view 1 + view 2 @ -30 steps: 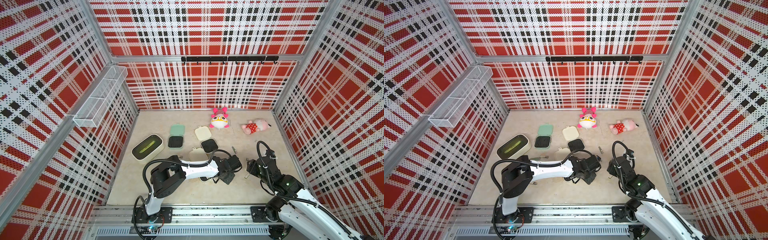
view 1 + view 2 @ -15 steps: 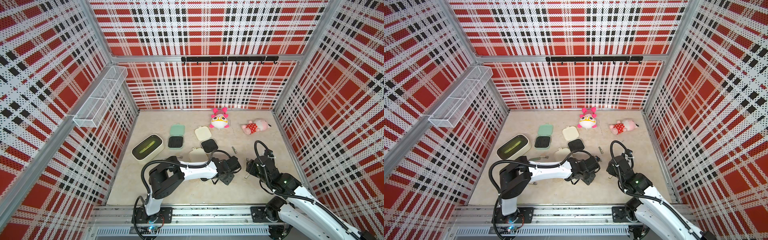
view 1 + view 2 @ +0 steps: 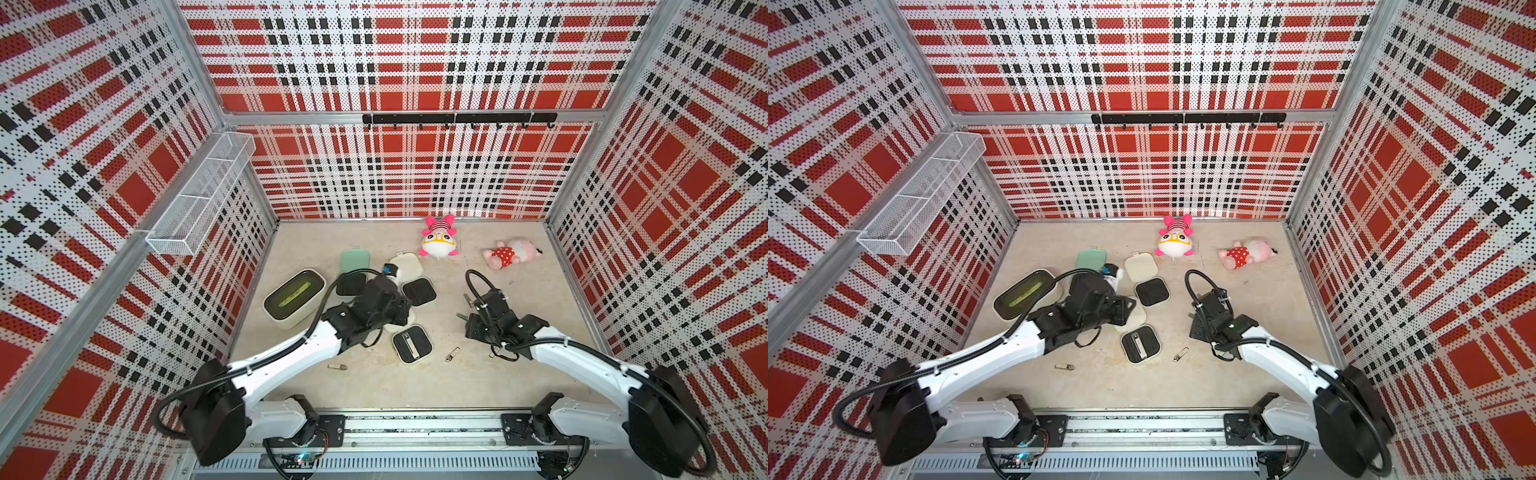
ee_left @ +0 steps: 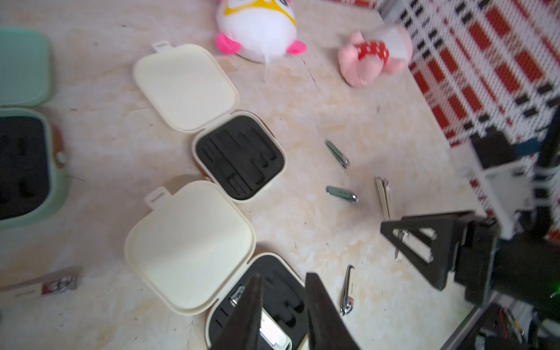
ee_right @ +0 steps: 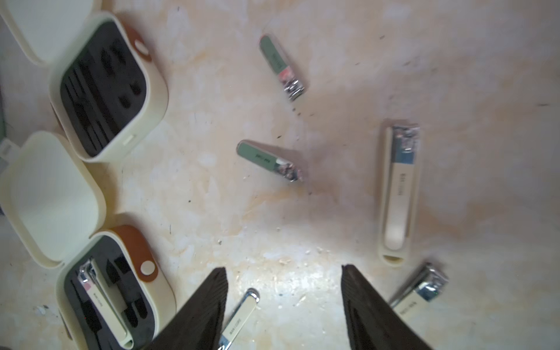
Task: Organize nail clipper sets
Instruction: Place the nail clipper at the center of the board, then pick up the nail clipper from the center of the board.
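Note:
Three open nail clipper cases lie mid-floor: a mint one (image 3: pixel 351 284), a far cream one (image 3: pixel 417 291) and a near cream one (image 3: pixel 411 345). A cream-handled clipper (image 5: pixel 103 300) rests in the near case's black insert. My left gripper (image 4: pixel 284 275) hovers over that case, near its lid (image 4: pixel 189 248), open by a narrow gap and holding nothing. My right gripper (image 5: pixel 285 269) stands open low over the floor, with a small cream clipper (image 5: pixel 242 309) lying by one finger. Two green clippers (image 5: pixel 269 160), a long cream one (image 5: pixel 400 194) and another clipper (image 5: pixel 418 294) lie loose around it.
A cream bin (image 3: pixel 295 297) with a dark green inside stands left of the cases. Two plush toys (image 3: pixel 438 243) (image 3: pixel 511 253) lie at the back. Loose clippers lie at the front (image 3: pixel 336 366) (image 3: pixel 452 354). Plaid walls close in three sides.
My left gripper has pulled back to the left, uncovering the near cream case with a clipper in it. My right gripper has shifted a little to the left.

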`<state>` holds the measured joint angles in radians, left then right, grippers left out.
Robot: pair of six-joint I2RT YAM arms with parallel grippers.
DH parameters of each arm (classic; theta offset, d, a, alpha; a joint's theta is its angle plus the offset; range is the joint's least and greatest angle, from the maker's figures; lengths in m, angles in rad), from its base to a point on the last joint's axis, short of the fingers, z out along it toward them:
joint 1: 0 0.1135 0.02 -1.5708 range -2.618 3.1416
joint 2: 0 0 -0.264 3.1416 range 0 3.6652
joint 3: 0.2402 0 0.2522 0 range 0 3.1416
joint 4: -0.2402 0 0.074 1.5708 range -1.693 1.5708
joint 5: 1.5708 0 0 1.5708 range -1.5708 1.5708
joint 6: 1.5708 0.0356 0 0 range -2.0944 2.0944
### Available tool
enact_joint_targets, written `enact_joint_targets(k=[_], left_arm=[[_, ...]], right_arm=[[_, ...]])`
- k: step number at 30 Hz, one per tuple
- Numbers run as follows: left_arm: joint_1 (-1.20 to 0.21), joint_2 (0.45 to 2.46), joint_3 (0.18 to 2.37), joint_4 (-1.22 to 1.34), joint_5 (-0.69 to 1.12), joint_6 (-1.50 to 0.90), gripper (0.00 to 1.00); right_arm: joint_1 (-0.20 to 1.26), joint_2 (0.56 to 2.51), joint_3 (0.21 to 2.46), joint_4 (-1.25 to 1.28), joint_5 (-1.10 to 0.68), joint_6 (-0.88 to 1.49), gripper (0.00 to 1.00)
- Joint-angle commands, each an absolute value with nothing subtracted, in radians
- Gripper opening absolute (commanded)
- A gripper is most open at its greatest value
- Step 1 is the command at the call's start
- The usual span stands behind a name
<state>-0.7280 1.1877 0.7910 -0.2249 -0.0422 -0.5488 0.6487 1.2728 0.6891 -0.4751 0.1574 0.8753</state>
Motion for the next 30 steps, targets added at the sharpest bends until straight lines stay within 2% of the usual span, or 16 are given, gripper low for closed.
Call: enact_joint_targets(k=[1,7,17,22,25,30], left_arm=[[-0.61,1.091,0.63,-0.109,0.034,-0.677,0.32],[-0.458,1.034,0.452,0.032,0.175,-0.785,0.43],[-0.431,1.099,0.435,0.132,0.245,-0.799,0.57],[-0.409,1.127,0.448,0.151,0.369,-0.771,0.58],[-0.409,1.126,0.433,0.188,0.407,-0.778,0.64],[-0.417,1.151,0.433,0.19,0.439,-0.763,0.61]], right_arm=[[0.707,1.374,0.769,-0.39,0.109,0.848,0.64],[0.756,1.527,0.833,-0.345,0.06,0.847,0.63],[0.798,1.531,0.788,-0.348,0.052,0.9,0.63],[0.806,1.487,0.719,-0.342,0.051,0.94,0.64],[0.811,1.457,0.683,-0.342,0.054,0.96,0.64],[0.821,1.414,0.636,-0.343,0.051,0.984,0.65]])
